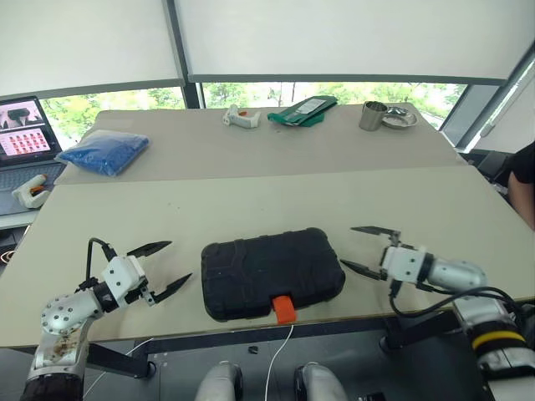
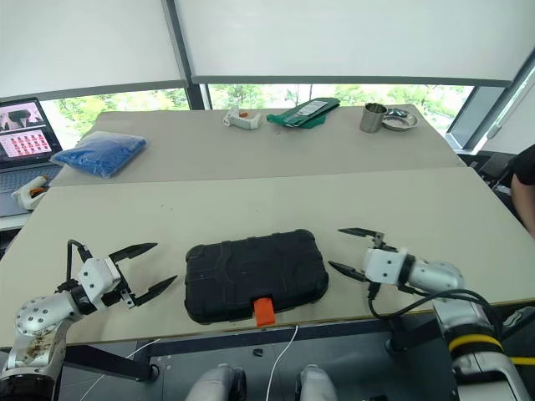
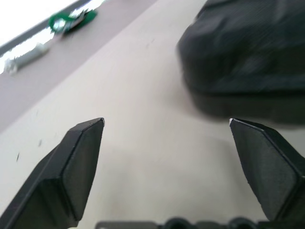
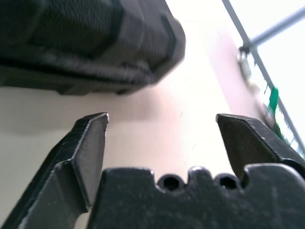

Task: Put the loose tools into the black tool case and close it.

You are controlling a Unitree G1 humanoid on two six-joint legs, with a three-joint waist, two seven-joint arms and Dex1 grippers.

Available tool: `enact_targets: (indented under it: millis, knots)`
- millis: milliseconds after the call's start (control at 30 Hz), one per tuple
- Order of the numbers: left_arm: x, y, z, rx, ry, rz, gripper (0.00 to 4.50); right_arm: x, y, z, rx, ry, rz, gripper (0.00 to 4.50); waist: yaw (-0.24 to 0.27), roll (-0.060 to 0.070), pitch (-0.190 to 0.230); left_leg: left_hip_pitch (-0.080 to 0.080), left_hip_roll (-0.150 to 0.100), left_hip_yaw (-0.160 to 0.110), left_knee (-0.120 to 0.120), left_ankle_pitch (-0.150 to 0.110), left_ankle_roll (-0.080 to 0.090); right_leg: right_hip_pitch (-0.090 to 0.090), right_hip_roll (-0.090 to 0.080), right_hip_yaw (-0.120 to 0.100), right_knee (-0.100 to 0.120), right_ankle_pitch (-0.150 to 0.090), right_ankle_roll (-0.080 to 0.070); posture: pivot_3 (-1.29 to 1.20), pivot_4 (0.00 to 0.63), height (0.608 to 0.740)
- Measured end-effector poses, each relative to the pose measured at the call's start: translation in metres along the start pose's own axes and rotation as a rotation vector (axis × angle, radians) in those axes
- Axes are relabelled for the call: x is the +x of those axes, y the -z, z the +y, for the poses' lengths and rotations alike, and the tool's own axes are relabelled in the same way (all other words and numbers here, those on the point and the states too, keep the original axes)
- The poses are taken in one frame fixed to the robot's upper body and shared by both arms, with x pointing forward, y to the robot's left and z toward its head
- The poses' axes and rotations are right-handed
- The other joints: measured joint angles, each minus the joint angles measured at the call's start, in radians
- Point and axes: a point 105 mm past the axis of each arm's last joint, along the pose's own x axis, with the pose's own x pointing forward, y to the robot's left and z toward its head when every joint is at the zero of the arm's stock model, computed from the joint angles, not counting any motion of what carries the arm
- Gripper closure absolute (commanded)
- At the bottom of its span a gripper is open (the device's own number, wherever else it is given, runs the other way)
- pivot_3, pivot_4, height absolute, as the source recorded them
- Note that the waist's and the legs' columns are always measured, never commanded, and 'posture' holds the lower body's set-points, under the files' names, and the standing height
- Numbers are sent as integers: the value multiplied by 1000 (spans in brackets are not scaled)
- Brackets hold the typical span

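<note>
Closed black tool case (image 1: 272, 272) lying flat at the near edge of the beige table (image 1: 251, 200), its orange latch (image 1: 285, 310) at the front overhanging the table edge. Left gripper (image 1: 171, 267) just beside the case's left end, fingers spread wide, holding nothing; right gripper (image 1: 361, 248) just beside its right end, fingers likewise parted and empty; neither touches the case. Farther back, on the second table: blue cloth bundle (image 1: 105, 152) at left, a white-and-orange tool (image 1: 241, 118), a green packet (image 1: 303, 110), a metal cup (image 1: 373, 116) and a metal dish (image 1: 399, 119).
</note>
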Motion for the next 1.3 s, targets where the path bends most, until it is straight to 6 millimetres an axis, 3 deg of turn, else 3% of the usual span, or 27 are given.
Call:
enact_targets:
  millis: [67, 200, 267, 433, 567, 633, 800, 1000, 1167, 1300]
  knots:
    - [6, -3, 5, -19, -6, 2, 517, -8, -4, 1, 54, -18, -2, 2445, 3, 0, 0, 1, 0, 0, 0, 0, 0, 1, 0, 0, 0, 0, 0, 0, 150, 740]
    - [27, -12, 13, -81, 1, 0, 1789, -20, -22, 35, 214, -187, -14, 3830, 13, 0, 0, 4, 1, -1, 0, 0, 0, 3, 0, 0, 0, -3, 3, 0, 150, 740]
    - [44, -23, 17, -88, 21, -19, 2556, -23, -33, 64, 285, -308, -9, 4497, 17, -1, 0, 4, 1, -1, 0, 0, 0, 4, 1, -1, 0, -4, 4, 0, 150, 740]
    - [67, -35, 20, -83, 66, -12, 4393, -11, -50, 93, 353, -406, -31, 4500, 12, -1, 0, 5, 0, 0, 0, -1, -1, 4, 1, 0, 0, -5, 2, 0, 150, 740]
    - [74, -21, 9, -106, 137, 59, 4484, 6, -49, 106, 380, -425, 7, 4500, 11, -1, 0, 4, 0, 0, 0, 0, -1, 3, 1, 0, 0, -5, 2, 0, 150, 740]
    - [74, -16, 5, -121, 158, 81, 4484, 23, -52, 100, 395, -369, 2, 4500, 10, -2, 0, 3, 1, 0, 0, 0, -1, 1, 2, 0, 0, -5, 1, 0, 150, 740]
    - [72, -11, 2, -138, 180, 111, 4484, 41, -53, 93, 364, -358, 17, 4500, 12, -2, 0, 2, 0, 1, 0, 0, 0, 1, 1, 0, 1, -5, 1, 0, 150, 740]
    - [63, -3, -5, -189, 178, 145, 4484, 68, -45, 72, 323, -292, 29, 4500, 5, -2, 0, 3, 1, 1, 0, 0, 0, -1, 1, 0, 2, -4, 1, 0, 150, 740]
    - [54, -13, -8, -263, 141, 74, 4484, 88, -36, 49, 308, -219, 40, 4500, 1, -2, 0, 2, 1, 1, 0, 0, 0, -1, 1, 1, 2, -3, 3, 0, 150, 740]
    - [51, -20, -12, -322, 98, 20, 4484, 94, -29, 36, 307, -163, 45, 4500, 4, -2, 0, 1, 0, 1, 0, 0, 0, -1, 0, 0, 2, -1, 0, 0, 150, 740]
